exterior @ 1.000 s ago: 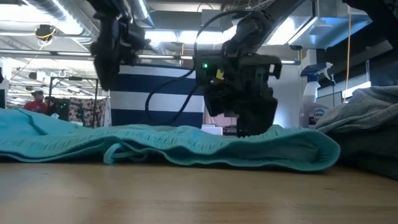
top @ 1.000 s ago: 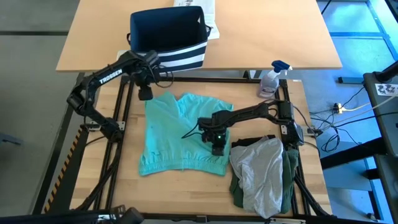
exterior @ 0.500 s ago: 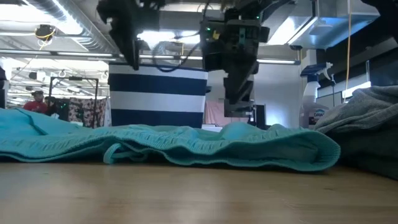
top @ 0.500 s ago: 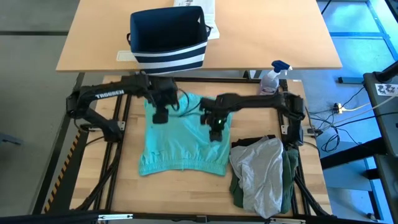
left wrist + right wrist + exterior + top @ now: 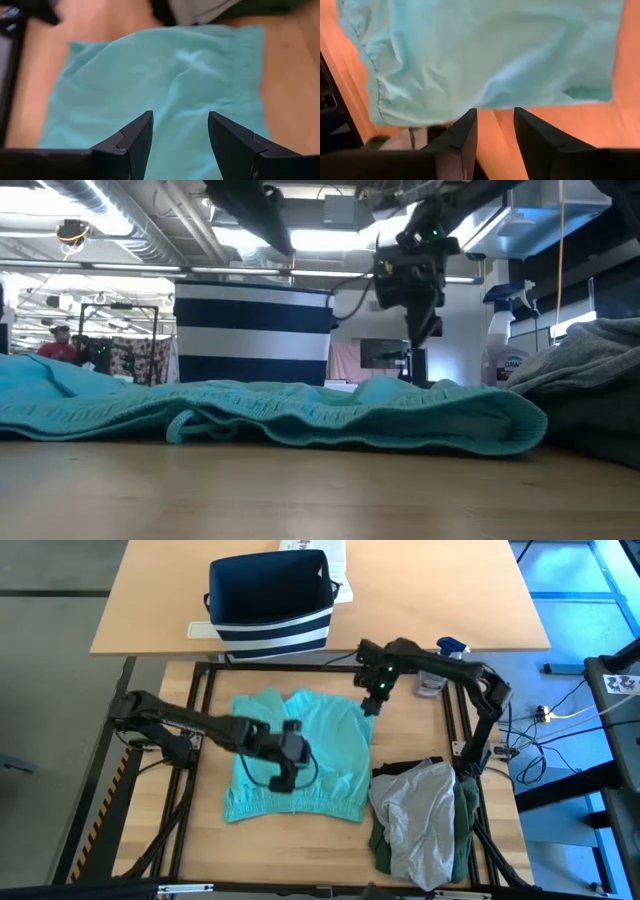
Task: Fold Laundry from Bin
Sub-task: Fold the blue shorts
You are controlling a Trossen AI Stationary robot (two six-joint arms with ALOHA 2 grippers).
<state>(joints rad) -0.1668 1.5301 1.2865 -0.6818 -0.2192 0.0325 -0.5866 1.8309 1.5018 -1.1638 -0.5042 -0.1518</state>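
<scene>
Teal garment (image 5: 300, 750) flat on table, in front of bin (image 5: 268, 600). Left gripper (image 5: 283, 772) over garment's middle, fingers apart, empty. Right gripper (image 5: 372, 700) above its far right corner, fingers apart, empty. Other laundry (image 5: 420, 820) piled right of it.

Hidden under the grey top layer
The pile of laundry (image 5: 425, 825) shows only edges of its dark green lower garments.

Teal-green garment (image 5: 300, 750), navy white-striped bin (image 5: 270, 602)
</scene>
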